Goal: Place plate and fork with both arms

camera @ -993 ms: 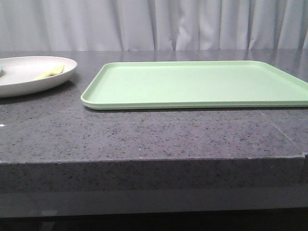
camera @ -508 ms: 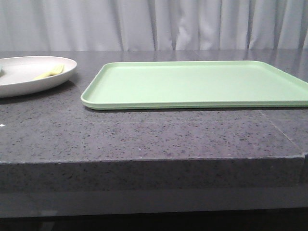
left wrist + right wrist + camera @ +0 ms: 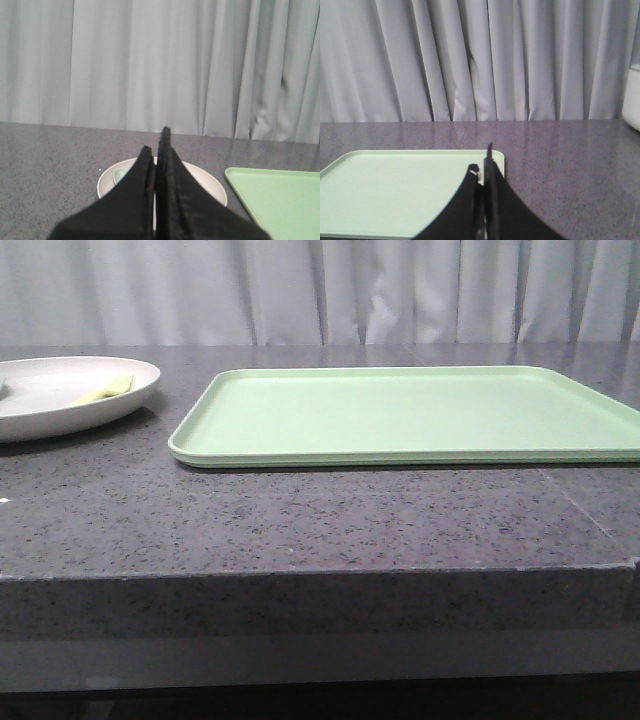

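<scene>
The off-white plate [image 3: 40,410] sits at the table's far left, with the yellow fork [image 3: 105,390] lying inside it near its right rim. Neither gripper shows in the front view. In the left wrist view my left gripper [image 3: 155,139] is shut with nothing in it, hanging in front of the plate [image 3: 212,189]; its black fingers [image 3: 175,190] cover the plate's middle and hide the fork. In the right wrist view my right gripper [image 3: 481,157] is shut and empty, over the near right corner of the light-green tray [image 3: 395,190].
The flat light-green tray [image 3: 400,415] fills the middle and right of the grey stone table [image 3: 300,520]. A pale green spoon [image 3: 120,175] lies in the plate. A white object [image 3: 632,97] stands at the far right. A grey curtain hangs behind.
</scene>
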Robot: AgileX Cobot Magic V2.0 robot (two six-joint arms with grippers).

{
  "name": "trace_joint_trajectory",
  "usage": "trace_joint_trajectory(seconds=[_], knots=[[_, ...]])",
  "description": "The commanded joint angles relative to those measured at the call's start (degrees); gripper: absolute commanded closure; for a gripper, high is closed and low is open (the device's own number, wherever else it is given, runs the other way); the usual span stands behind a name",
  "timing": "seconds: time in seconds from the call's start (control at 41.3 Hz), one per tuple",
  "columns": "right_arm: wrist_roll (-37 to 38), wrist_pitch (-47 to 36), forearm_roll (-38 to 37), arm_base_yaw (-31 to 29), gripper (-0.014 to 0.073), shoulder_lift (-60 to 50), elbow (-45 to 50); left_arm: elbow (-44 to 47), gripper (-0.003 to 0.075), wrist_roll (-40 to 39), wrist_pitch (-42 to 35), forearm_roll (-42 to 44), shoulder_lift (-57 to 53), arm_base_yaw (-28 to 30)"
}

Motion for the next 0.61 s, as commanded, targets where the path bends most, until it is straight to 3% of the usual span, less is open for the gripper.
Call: trace_joint_trajectory(seconds=[0.0,0.194,0.581], knots=[[-0.2,0.6,-1.7,0.1,0.0662,4.2,-7.0,-8.1,0.0739,-0.2,2.2,-0.5,5.3,0.1],[-0.2,6.1,-1.9,0.1,0.0662,13.5,-15.4,-16.9,0.0739,-0.2,9.9,-0.5,14.5,0.1],[-0.2,5.6,-1.8,0.1,0.0662,22.1,-16.1,-16.8,0.0739,-0.2,9.8,-0.5,23.3,0.1]])
